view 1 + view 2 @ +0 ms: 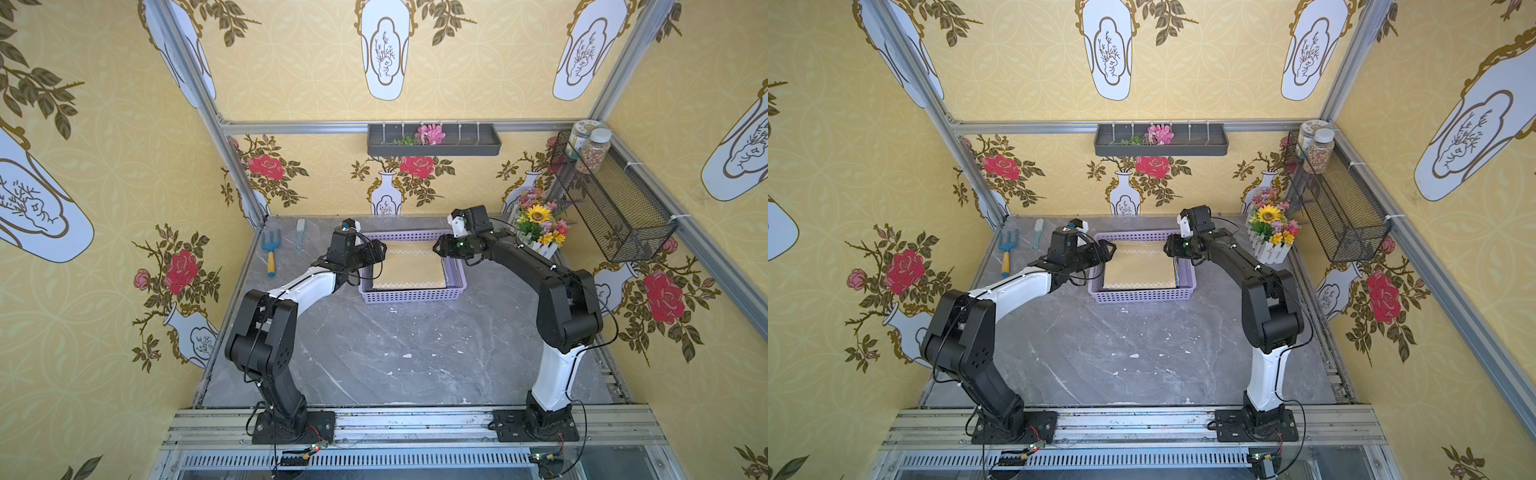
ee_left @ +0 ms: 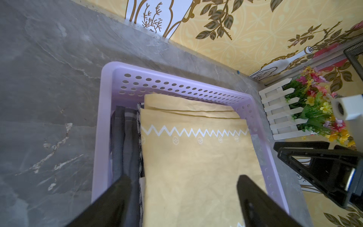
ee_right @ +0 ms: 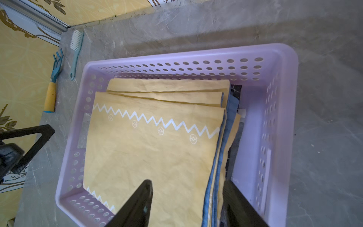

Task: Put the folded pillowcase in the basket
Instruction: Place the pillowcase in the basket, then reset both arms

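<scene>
Both top views show the tabletop (image 1: 395,353) from above, with the two arms reaching toward its 12 o'clock edge.

**Basket.** The lilac basket (image 1: 411,294) stands on the tabletop at 12 o'clock, with its long sides running from 9 to 3 o'clock.

**Pillowcase.** The yellow pillowcase (image 1: 409,268), folded and edged with a white zigzag, lies flat inside the basket and fills most of it. It rests on other folded cloths. In the left wrist view a grey cloth (image 2: 125,137) shows along one side. In the right wrist view a blue cloth (image 3: 220,157) shows at the other side.

**Left pincer.** The left pincer (image 1: 380,253) hangs over the basket's 9 o'clock rim. Its fingers (image 2: 121,188) are spread wide above the pillowcase and grasp nothing.

**Right pincer.** The right pincer (image 1: 438,249) hangs over the 3 o'clock rim. It is likewise parted, with its fingers (image 3: 145,194) standing either side of the pillowcase's edge and not clamped on it.

**Surroundings.**
- A rake (image 1: 271,253) and a brush (image 1: 300,233) lie at 10 o'clock on the tabletop, well apart from the basket.
- Flowers (image 1: 538,226) behind a small white fence stand at 2 o'clock.
- A wire basket (image 1: 611,199) holding two jars (image 1: 594,149) hangs on the wall at 3 o'clock.
- A grey tray (image 1: 434,141) is mounted on the wall at 12 o'clock.
</scene>
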Available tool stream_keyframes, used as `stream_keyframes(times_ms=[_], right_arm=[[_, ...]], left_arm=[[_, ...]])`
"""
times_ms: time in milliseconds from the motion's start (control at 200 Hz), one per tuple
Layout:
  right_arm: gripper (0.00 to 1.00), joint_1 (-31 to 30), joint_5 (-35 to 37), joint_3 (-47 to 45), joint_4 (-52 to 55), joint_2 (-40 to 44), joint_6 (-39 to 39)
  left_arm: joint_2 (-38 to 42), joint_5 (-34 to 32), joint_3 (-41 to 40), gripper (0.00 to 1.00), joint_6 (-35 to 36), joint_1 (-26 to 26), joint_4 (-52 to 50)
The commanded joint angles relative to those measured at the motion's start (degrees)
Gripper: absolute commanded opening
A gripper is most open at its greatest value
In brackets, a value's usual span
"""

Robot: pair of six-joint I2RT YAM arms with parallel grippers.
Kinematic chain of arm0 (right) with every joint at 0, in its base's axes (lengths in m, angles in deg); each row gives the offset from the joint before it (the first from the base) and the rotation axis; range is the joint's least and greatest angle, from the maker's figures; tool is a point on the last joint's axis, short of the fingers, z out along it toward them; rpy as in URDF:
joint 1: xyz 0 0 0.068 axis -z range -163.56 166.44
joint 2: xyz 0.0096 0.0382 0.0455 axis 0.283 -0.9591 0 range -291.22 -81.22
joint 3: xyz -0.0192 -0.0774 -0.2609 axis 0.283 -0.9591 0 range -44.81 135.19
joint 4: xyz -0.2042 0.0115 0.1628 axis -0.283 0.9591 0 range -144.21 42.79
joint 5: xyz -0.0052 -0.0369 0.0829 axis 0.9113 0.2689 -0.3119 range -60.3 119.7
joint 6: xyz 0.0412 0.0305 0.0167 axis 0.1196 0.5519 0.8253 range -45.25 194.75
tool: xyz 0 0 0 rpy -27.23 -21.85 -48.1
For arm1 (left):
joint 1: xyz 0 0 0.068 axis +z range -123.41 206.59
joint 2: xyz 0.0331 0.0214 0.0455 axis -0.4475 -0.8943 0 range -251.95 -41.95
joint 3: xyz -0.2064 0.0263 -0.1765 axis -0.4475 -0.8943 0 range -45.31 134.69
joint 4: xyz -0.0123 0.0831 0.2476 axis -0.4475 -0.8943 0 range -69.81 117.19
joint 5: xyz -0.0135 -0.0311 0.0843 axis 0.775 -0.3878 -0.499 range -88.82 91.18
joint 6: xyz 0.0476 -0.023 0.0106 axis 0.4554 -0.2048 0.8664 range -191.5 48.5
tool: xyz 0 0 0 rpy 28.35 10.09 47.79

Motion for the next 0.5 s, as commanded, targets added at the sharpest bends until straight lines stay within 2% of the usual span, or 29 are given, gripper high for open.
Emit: stream_keyframes(times_ms=[0,95,165,205,225,375,495], right_arm=[[0.67,0.01,0.60,-0.77,-1.85,2.57,0.24],[0.73,-0.03,1.62,-2.62,-2.46,5.50,0.29],[0.86,-0.04,2.28,-4.57,-3.17,8.07,0.12],[0.89,0.00,2.75,-5.73,-3.48,9.67,-0.06],[0.99,0.00,3.02,-6.29,-3.62,10.66,-0.15],[0.97,0.02,5.58,-13.73,-7.56,19.04,-1.60],[0.97,0.09,8.78,-23.45,-15.92,27.43,-2.57]], left_arm=[[1.82,-1.98,0.57,1.00,1.39,0.10,-1.74],[4.34,-2.97,0.11,1.00,1.76,0.19,-2.50],[6.61,-3.44,-0.97,1.00,1.75,0.15,-2.56],[8.18,-3.68,-1.90,1.00,1.76,0.13,-2.28],[9.02,-3.70,-2.34,1.00,1.83,0.17,-2.04],[17.07,-4.60,-8.88,1.00,2.60,0.15,2.90],[23.84,-8.20,-14.76,1.00,4.05,0.18,7.29]])
